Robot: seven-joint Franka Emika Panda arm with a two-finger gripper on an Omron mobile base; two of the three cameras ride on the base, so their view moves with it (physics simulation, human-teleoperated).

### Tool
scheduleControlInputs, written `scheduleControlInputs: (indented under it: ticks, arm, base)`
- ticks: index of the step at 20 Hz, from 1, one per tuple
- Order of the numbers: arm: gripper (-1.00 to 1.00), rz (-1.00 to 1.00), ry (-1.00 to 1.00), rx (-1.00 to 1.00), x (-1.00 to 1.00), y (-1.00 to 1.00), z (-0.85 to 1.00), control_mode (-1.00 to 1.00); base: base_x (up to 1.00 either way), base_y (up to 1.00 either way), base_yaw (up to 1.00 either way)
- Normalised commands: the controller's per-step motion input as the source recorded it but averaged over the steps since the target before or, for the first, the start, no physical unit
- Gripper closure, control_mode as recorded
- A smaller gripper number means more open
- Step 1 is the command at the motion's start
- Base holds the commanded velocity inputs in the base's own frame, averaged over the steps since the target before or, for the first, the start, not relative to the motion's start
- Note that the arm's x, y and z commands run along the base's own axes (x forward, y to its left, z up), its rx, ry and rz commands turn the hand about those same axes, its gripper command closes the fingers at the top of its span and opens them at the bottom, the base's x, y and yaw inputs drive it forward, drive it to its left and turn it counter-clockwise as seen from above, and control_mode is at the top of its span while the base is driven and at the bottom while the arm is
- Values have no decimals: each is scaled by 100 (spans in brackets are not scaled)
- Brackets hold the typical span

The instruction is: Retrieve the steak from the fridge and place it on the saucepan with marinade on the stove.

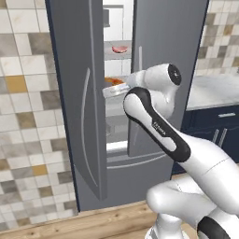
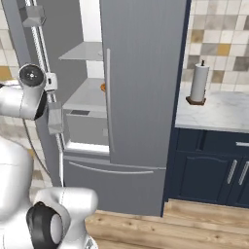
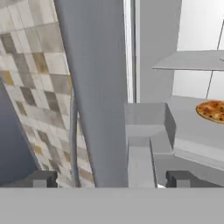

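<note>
Fridge (image 1: 158, 46) standing with left door (image 1: 77, 93) swung partly outward, leaving a narrow gap onto the white interior. Steak (image 1: 120, 49) lying on an upper shelf, seen through that gap; pizza (image 3: 213, 110) one shelf lower. Claw (image 3: 111, 178) poised at the door's edge, fingers spread wide either side of it, nothing held. Likely placed there to reach in through the gap toward the pizza shelf.
</note>
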Motion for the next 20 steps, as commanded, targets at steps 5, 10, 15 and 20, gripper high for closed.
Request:
scheduleControlInputs:
  ticks: [5, 10, 15, 20]
  arm:
    - [-100, 39, 0, 24, 51, -33, 0, -100]
    - [-100, 39, 0, 22, 49, -20, -1, -100]
    - [-100, 40, -1, 13, 17, -3, -19, -100]
    - [-100, 30, 1, 5, 16, 11, -8, -100]
  base:
    - [0, 0, 0]
    - [0, 0, 0]
    - [0, 0, 0]
    - [0, 0, 0]
